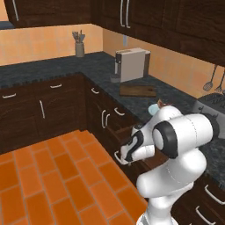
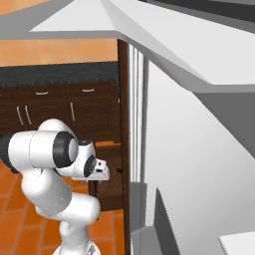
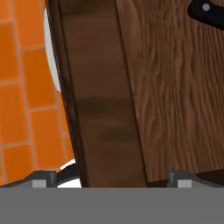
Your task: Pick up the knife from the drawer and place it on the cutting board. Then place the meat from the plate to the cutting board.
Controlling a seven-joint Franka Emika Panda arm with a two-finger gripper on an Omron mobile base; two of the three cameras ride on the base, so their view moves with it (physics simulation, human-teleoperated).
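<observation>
Nearest in the left base view, the glossy white arm bends low, its gripper (image 1: pixel 125 154) at the open drawer (image 1: pixel 124 132). Beyond, on speckled dark counter, lie the flat wooden cutting board (image 1: pixel 138 90) and the pale plate (image 1: pixel 153 108) bearing meat (image 1: pixel 161 103).

The right base view shows the arm before dark cabinets.

In the hand view, the jaws stand wide, empty, straddling the grained drawer front. The knife (image 3: pixel 207 13), black-handled, lies inside at the far corner. Likely step: grasping; next, pull the drawer further open.

A toaster (image 1: pixel 132 64) and utensil holder (image 1: pixel 79 46) stand on the counter (image 1: pixel 52 66).
</observation>
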